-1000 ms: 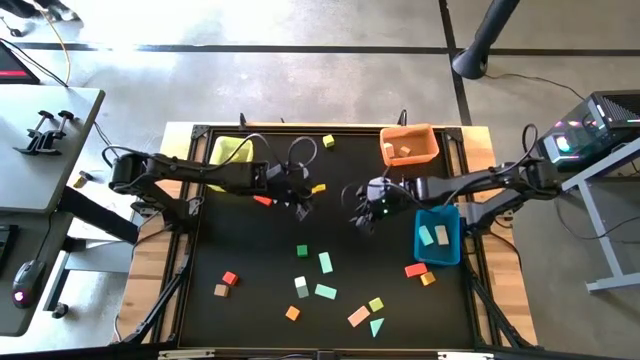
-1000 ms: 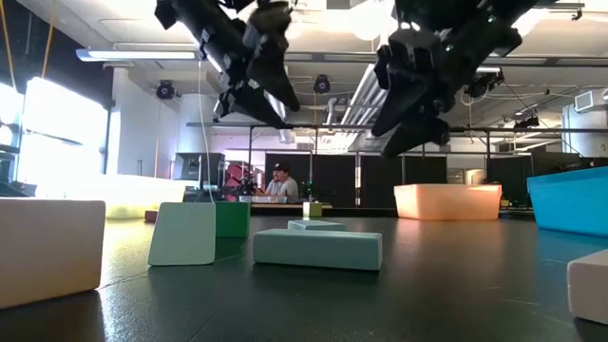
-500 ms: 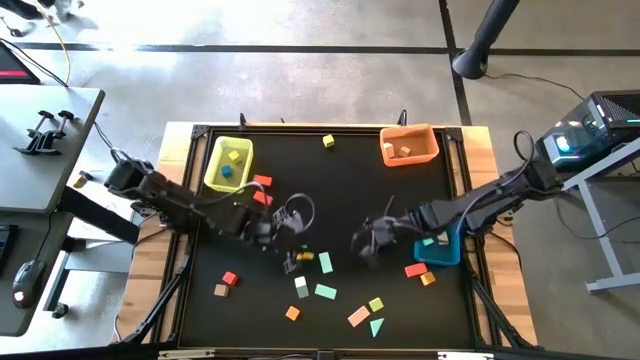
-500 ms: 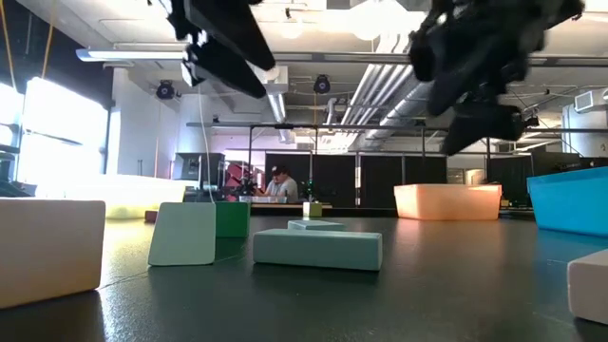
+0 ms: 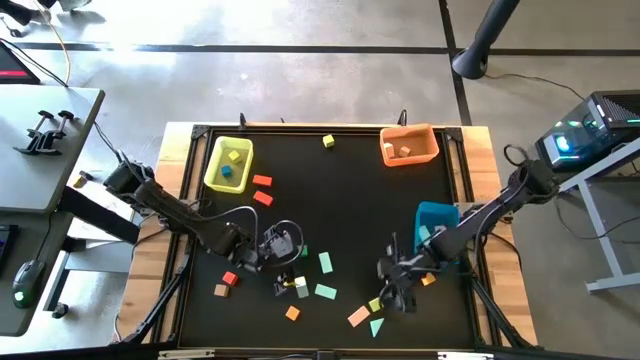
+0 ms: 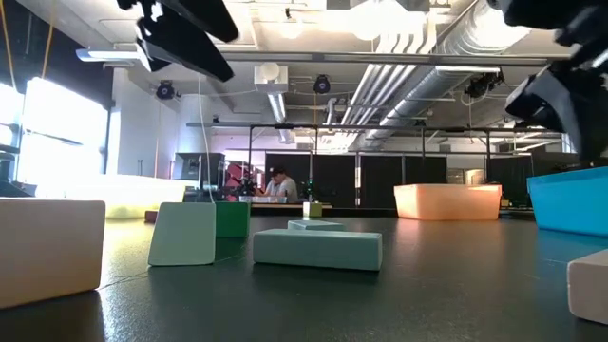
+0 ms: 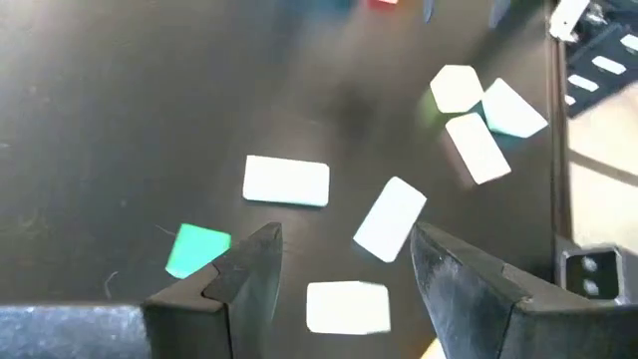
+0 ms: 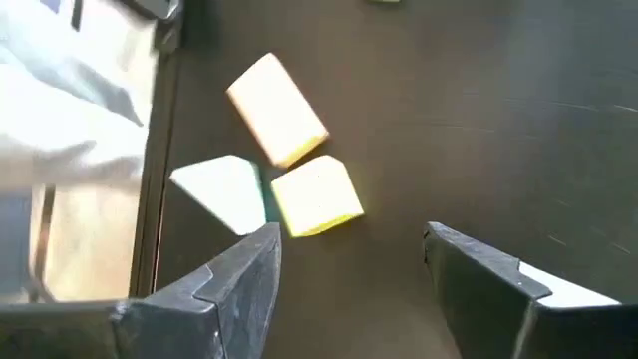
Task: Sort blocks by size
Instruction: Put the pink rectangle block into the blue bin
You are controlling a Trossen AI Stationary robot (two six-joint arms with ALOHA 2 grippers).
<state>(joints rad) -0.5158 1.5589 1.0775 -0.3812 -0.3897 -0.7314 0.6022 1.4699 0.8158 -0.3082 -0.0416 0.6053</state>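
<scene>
Small wooden blocks lie scattered on the black table [image 5: 340, 200]. My left gripper [image 5: 284, 272] is open and empty above the near-middle cluster: a whitish block [image 7: 347, 307] shows between its fingers, with mint bars [image 7: 391, 217] [image 7: 286, 181] and a green block [image 7: 197, 249] beyond. My right gripper [image 5: 394, 290] is open and empty near the table's near right part. Ahead of it lie a yellow cube [image 8: 316, 195], a tan-pink bar [image 8: 276, 122] and a mint triangle [image 8: 224, 189], all flat on the table.
A yellow bin [image 5: 228, 163] stands at the far left, an orange bin [image 5: 408, 146] at the far right, and a blue bin [image 5: 437, 228] at the right edge. Red blocks [image 5: 262, 190] lie near the yellow bin, and red and orange ones [image 5: 420, 273] near the blue bin. A person shows far behind the table [image 6: 278, 182].
Both grippers have gone from the middle of the table toward its near edge. The left one has come over the mint and green cluster, the right one toward the yellow cube, pink bar and mint triangle. No block has visibly moved.
</scene>
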